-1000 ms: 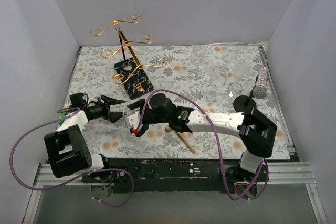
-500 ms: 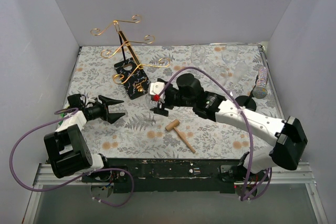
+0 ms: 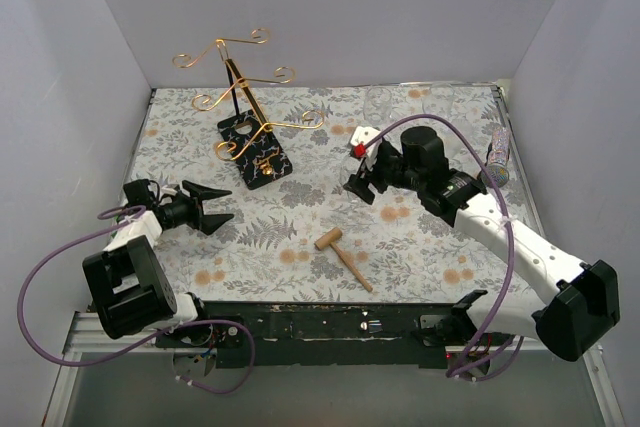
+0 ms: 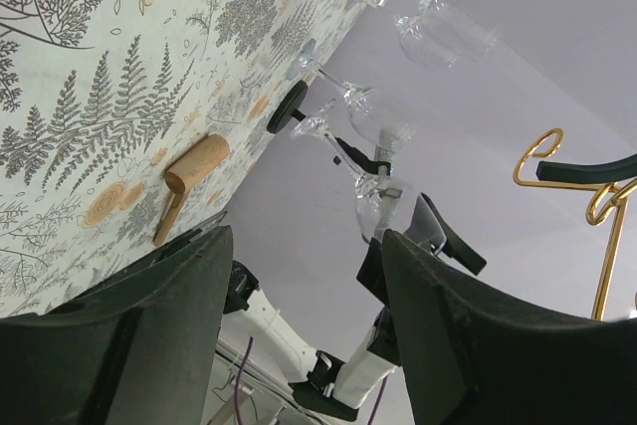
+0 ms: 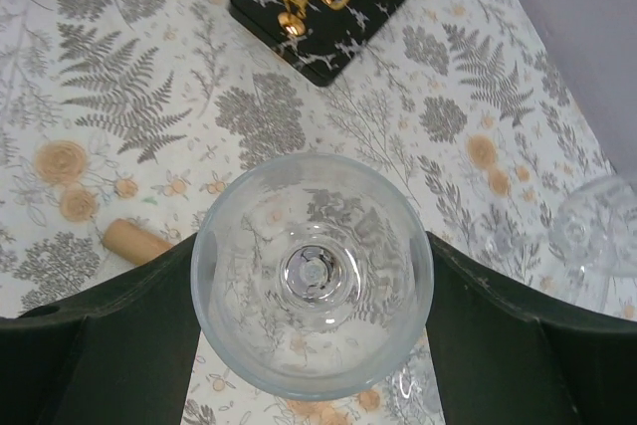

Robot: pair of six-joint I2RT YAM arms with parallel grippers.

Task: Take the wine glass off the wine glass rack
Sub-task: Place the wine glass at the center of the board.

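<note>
Left gripper (image 3: 228, 204) sits low at the lower left of the top view, jaws spread and empty. Wooden mallet (image 3: 329, 240) lies on the floral tablecloth (image 3: 250, 257) at lower centre, apart from both arms. Right gripper (image 3: 365, 185), centre right of the top view, is clamped on the wine glass (image 5: 314, 271), one finger on each side of the bowl. The glass is off the wine glass rack (image 3: 256, 153) and well apart from it. Rack stands at upper left, black base on the cloth, gold scroll arms rising against the grey back wall (image 3: 380, 17). Spare glasses (image 4: 443, 35) cluster at the far upper right of the table, near a glittery object (image 3: 497, 152) at the right edge. Top view barely shows the held glass; it is clear and lost against the pattern. Right wrist view looks straight down into its bowl: stem joint at centre, rack base at top of frame, mallet head at left, one spare glass at the right edge. Left wrist view, tilted, shows the held glass side-on against the wall, plus the spare glasses and one gold scroll at right. Small red part (image 3: 358, 150) on the right wrist in the top view; any marking too small to read.
</note>
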